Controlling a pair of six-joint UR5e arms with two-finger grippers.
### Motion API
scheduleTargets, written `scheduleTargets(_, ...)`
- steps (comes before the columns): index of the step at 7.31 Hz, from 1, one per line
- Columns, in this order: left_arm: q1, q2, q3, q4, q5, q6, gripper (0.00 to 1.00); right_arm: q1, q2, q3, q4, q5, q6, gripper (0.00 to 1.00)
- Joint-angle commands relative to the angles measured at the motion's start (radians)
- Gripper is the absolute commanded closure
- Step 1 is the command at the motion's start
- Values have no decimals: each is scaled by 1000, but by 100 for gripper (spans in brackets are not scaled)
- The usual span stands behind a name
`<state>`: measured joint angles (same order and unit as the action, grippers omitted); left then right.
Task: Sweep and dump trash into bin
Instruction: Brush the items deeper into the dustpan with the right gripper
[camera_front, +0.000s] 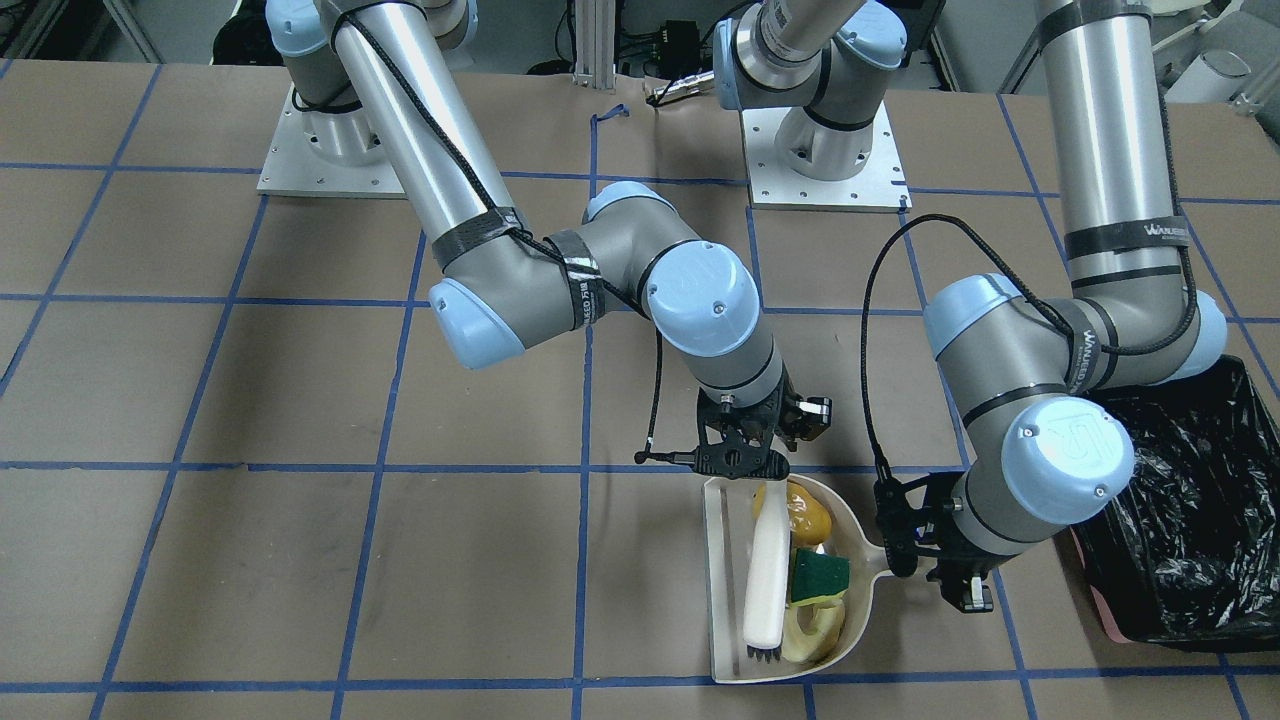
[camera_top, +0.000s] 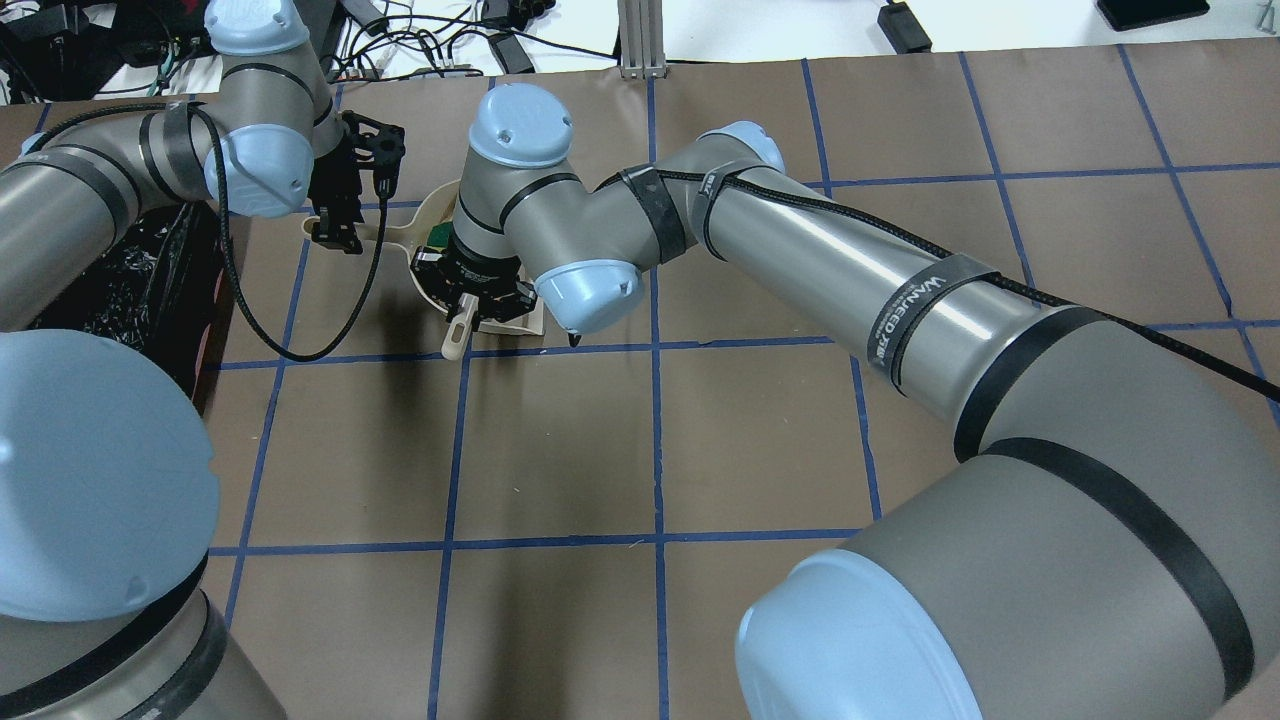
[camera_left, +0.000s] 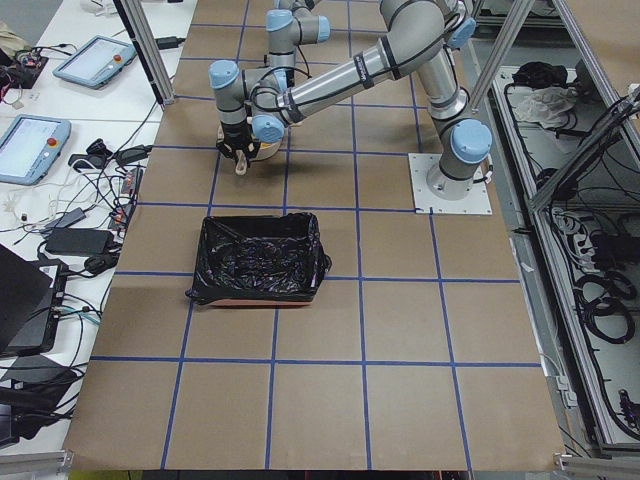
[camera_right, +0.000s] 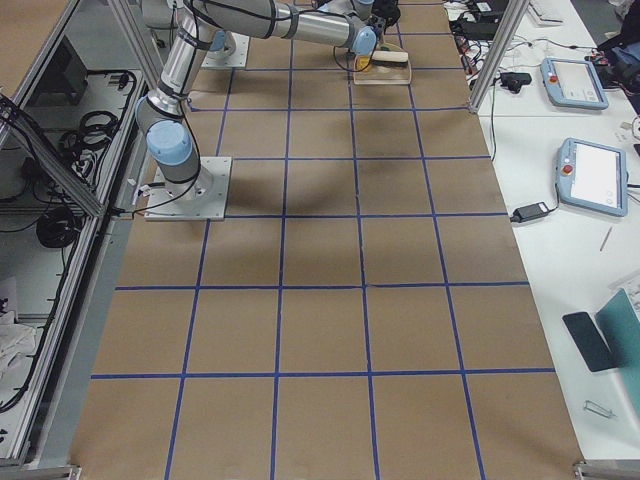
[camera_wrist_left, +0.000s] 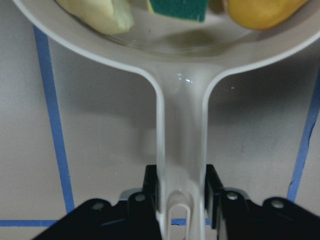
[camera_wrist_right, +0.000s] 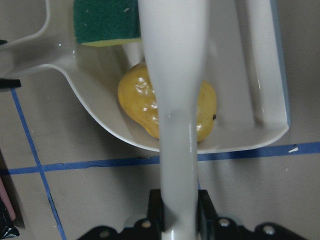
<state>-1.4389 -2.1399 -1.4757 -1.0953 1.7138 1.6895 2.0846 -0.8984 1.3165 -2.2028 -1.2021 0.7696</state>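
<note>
Sweeping looks finished; stands at the point just ahead of the dump.

Left tool (camera_wrist_left: 182, 200): clamped on the thin handle of the beige dustpan (camera_front: 716, 580), flat on the desk (camera_front: 300, 560). Right tool (camera_wrist_right: 180, 205): shut tight on the handle of the white brush (camera_front: 768, 570), laid across the pan parallel to its straight open lip, bristles down at the end away from that tool.

All three pieces of trash inside the pan, on the handle side of the brush:
- orange-yellow lump (camera_front: 805, 515) nearest the right tool, partly under the brush handle
- green-topped sponge (camera_front: 820, 575) in the middle, just beside the brush
- pale melon slice (camera_front: 812, 635) at the bristle end, touching the sponge

Black-lined bin (camera_front: 1190, 520) near the pan, on the left arm's side, beyond the left wrist.

Calls next, most likely, for raising the pan by its handle, carrying it over the bin's rim and tipping lip-down. Needs first a choice about the brush: either lifting it straight up and clear without dragging the lump, or moving it together with the pan as a guard along the lip. Needs a level or slightly back-tilted carry, given smooth plastic and a glossy, rounded lump apt to roll. Needs a firm hold too, with such a slim handle and the load out in front.
</note>
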Motion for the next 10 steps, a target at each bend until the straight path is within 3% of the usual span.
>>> scheduleTargets(1,0,2,0,0,1,3,82,-21,-54,-2,70,-5,-13,100)
scheduleTargets(6,0,0,-2,0,1,1,82,-31,-73,-6,78,-28,-59,100)
scheduleTargets(10,0,0,-5,2,1,1,82,-6,-60,1,164,-177,-85,100)
